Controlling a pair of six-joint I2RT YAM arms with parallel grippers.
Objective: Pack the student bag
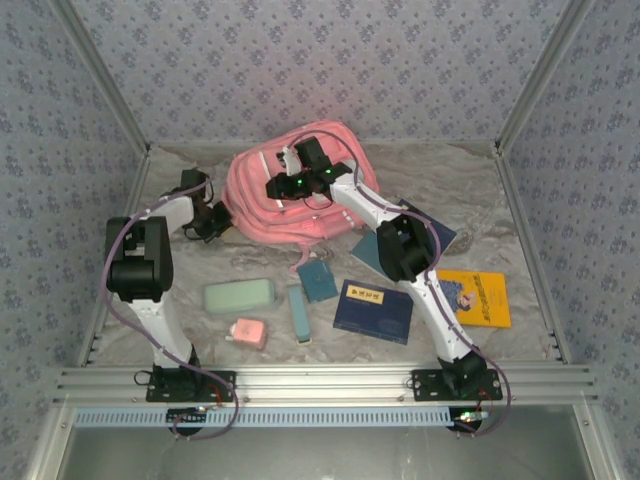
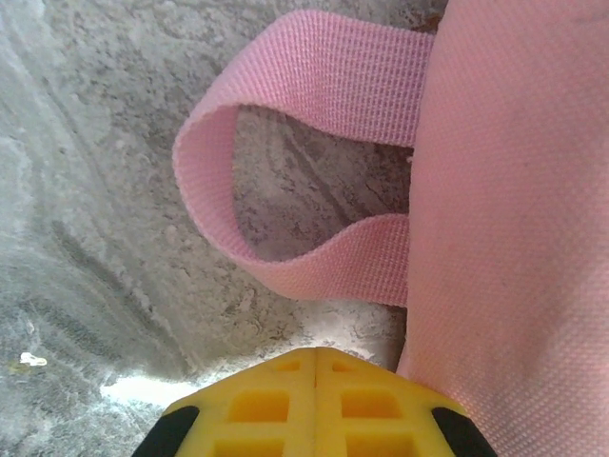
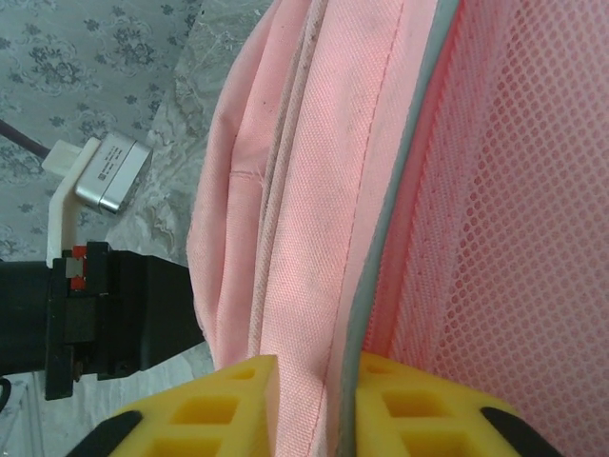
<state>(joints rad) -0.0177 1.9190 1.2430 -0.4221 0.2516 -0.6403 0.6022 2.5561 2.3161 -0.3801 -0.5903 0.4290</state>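
The student bag [image 1: 290, 190] is a large pink backpack lying at the back middle of the table. My right gripper [image 1: 278, 186] reaches over its top. In the right wrist view this gripper [image 3: 317, 369] is part open around a fold of the bag's pink fabric [image 3: 314, 219], next to a grey trim and a mesh panel [image 3: 514, 219]. My left gripper [image 1: 220, 222] sits at the bag's left side. In the left wrist view its yellow fingers [image 2: 262, 405] are pressed together, shut on nothing, just short of a pink strap loop [image 2: 285, 262] on the table, with the bag's body [image 2: 514, 238] to the right.
In front of the bag lie a green case [image 1: 240, 296], a small pink item [image 1: 249, 332], a slim teal box [image 1: 298, 312], a teal notebook [image 1: 318, 280], a dark blue book [image 1: 373, 311] and a yellow book [image 1: 478, 297]. Another blue book [image 1: 436, 232] lies under the right arm. Patterned walls enclose the table.
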